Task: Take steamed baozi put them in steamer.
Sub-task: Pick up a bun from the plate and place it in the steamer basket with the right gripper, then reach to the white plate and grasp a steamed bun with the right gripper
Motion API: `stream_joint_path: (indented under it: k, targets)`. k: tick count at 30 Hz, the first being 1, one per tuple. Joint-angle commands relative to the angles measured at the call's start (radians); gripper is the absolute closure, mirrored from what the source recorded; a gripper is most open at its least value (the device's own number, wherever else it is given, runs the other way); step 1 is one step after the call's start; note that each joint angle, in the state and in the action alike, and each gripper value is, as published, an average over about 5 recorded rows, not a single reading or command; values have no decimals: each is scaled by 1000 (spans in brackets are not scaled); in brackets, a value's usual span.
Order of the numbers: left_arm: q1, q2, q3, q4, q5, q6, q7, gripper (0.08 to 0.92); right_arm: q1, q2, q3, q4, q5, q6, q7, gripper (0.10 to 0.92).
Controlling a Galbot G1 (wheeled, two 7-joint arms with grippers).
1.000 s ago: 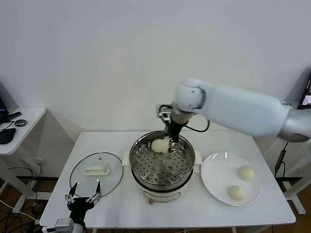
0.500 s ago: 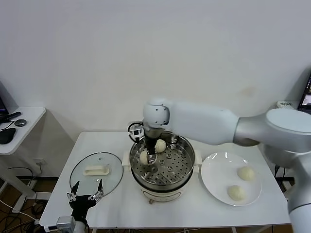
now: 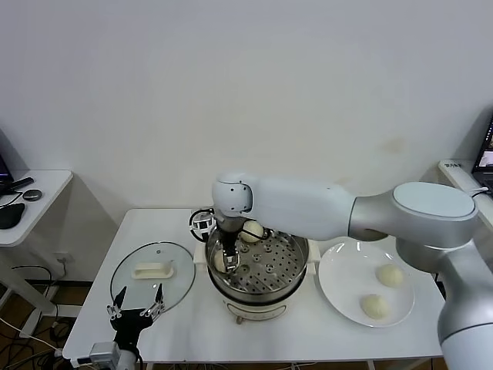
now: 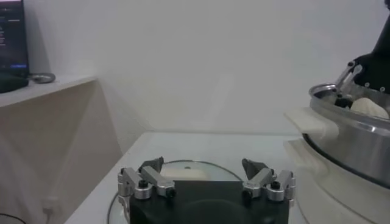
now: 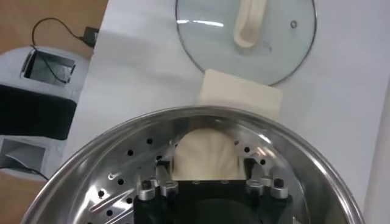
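The steel steamer (image 3: 296, 258) stands mid-table with two baozi on its perforated tray. One baozi (image 3: 252, 230) lies at the far side. The other baozi (image 3: 219, 262) rests at the tray's left edge, and in the right wrist view it (image 5: 204, 155) sits between the spread fingers (image 5: 163, 176) of my right gripper (image 5: 207, 176). That right gripper (image 3: 229, 258) is open and reaches down into the pot. Two more baozi (image 3: 390, 275) (image 3: 375, 306) lie on the white plate (image 3: 343, 270). My left gripper (image 3: 135, 308) is open and parked low at the table's front left.
The glass lid (image 3: 152, 274) with its white handle lies flat left of the steamer, just beyond the left gripper (image 4: 204, 173). The steamer's cream side handle (image 5: 241, 97) juts toward the lid. A side desk (image 3: 31, 193) stands far left.
My right gripper carried a baozi from the far side of the steamer to its left edge, lowered it onto the tray and opened. The left arm stayed put.
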Motion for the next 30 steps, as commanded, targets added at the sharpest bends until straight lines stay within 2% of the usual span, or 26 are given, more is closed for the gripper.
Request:
stream_joint_path:
  k: [1, 8, 12, 18, 24, 30]
  targets:
    - [3, -1, -1, -2, 1, 1, 1, 177, 84, -157, 54, 153, -41, 14, -45, 206]
    - [13, 1, -5, 1, -2, 5, 5, 177, 148, -521, 157, 381, -153, 96, -109, 203]
    - [15, 6, -15, 19, -39, 3, 7, 177, 94, -718, 252, 403, -192, 223, -160, 203]
    - [31, 20, -22, 22, -52, 3, 13, 177, -36, -932, 315, 397, -307, 387, -210, 203]
    - [29, -1, -22, 36, -41, 0, 7, 177, -316, -1046, 464, 406, -348, 418, -223, 203]
    - [39, -9, -22, 38, -31, -1, 4, 177, -583, -1027, 639, 352, -420, 455, -254, 203]
